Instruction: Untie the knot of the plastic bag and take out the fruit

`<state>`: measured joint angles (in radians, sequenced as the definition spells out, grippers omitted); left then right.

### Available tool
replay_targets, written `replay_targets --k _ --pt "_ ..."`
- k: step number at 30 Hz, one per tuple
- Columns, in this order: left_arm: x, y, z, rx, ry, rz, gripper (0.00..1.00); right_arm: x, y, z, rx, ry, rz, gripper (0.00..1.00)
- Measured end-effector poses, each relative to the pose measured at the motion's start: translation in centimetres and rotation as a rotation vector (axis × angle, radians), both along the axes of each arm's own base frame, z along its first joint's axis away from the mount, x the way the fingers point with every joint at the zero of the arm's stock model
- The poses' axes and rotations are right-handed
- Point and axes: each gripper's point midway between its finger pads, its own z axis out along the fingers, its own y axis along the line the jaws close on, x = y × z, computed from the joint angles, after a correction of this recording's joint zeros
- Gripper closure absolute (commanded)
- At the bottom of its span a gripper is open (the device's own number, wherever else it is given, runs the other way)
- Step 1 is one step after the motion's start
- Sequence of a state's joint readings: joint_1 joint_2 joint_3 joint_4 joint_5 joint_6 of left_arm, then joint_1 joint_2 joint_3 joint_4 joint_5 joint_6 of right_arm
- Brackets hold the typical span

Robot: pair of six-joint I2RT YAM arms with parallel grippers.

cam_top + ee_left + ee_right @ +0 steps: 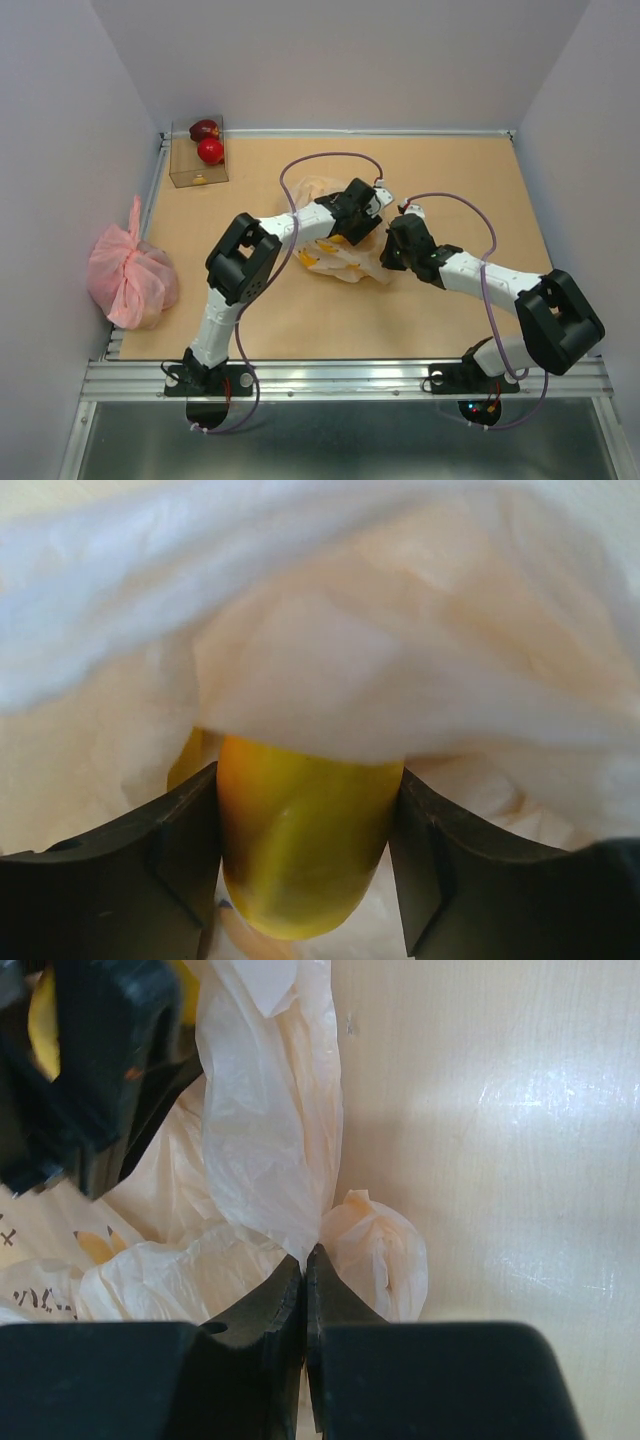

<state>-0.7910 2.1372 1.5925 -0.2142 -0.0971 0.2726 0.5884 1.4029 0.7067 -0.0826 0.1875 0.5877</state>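
The pale peach plastic bag [340, 262] lies open at the table's middle. My left gripper [362, 222] reaches inside it and is shut on a yellow fruit [300, 830], which sits between both fingers with bag film [400, 640] draped above. My right gripper [395, 243] is shut on a fold of the bag's edge [268, 1150], holding it up beside the left gripper [80, 1080]. A loose bag ear [380, 1250] lies on the table to the right of my right fingertips. No tied knot shows. Two red fruits [208, 140] lie in a clear box.
The clear box [198, 152] stands at the far left corner. A pink crinkled bag [130, 275] sits at the left edge. Grey walls close in the table on three sides. A metal rail runs along the near edge [340, 378].
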Motion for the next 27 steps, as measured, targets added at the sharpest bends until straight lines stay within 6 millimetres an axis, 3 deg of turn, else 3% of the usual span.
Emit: replay_targets --k 4,6,9,11,15,17,20,24,27 --pt "-1.5 0.9 1.3 -0.024 0.015 0.004 0.71 0.0 0.0 -0.2 -0.002 0.005 -0.004 0.92" --pt "-2.0 1.2 3.3 -0.055 0.003 0.006 0.71 0.0 -0.1 -0.4 -0.007 0.009 -0.007 0.93" --pt "-2.4 1.0 8.2 -0.147 -0.037 0.002 0.71 0.0 -0.2 -0.5 -0.01 0.011 -0.013 0.92" --pt "-2.7 1.2 12.9 -0.243 -0.08 -0.002 0.71 0.0 -0.2 -0.5 -0.01 0.012 -0.017 0.93" --pt "-1.7 3.9 20.4 -0.434 -0.149 0.065 0.71 0.0 -0.2 -0.7 -0.011 0.016 -0.02 0.93" --pt "0.5 7.1 23.0 -0.513 -0.189 0.169 0.71 0.0 -0.2 -0.7 -0.011 0.016 -0.02 0.93" --pt "5.4 14.7 25.1 -0.597 -0.255 0.423 0.71 0.0 -0.2 -0.7 -0.011 0.016 -0.02 0.93" --pt "10.2 26.2 25.0 -0.685 -0.323 0.812 0.7 0.0 -0.3 -0.7 -0.014 0.017 -0.017 0.93" --pt "12.1 32.4 23.9 -0.738 -0.353 1.021 0.66 0.0 -0.3 -0.7 -0.015 0.017 -0.016 0.93"
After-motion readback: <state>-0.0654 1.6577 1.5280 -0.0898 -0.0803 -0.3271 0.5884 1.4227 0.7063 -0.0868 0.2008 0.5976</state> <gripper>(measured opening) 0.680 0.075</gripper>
